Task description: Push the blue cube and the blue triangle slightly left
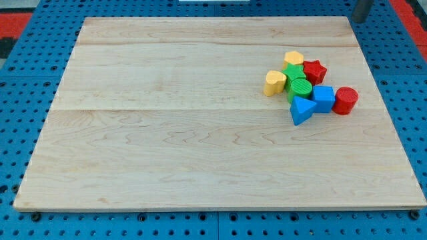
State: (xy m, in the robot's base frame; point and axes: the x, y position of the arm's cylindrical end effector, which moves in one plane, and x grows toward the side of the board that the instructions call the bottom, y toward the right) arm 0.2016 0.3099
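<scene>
The blue cube (324, 99) touches the blue triangle (301, 110) at the pale wooden table's (167, 133) right, amid red, green and yellow blocks. My tip (361, 20) sits top right, well apart; no fingers exist to tell of.

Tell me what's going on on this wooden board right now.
Nothing is being pushed yet. My tip sits at the view's top right corner, well clear of the blocks. They cluster on the board toward the view's right: the blue cube and blue triangle side by side, a red cylinder right of the cube, a green cylinder just above the triangle, and yellow and red blocks farther up.
</scene>
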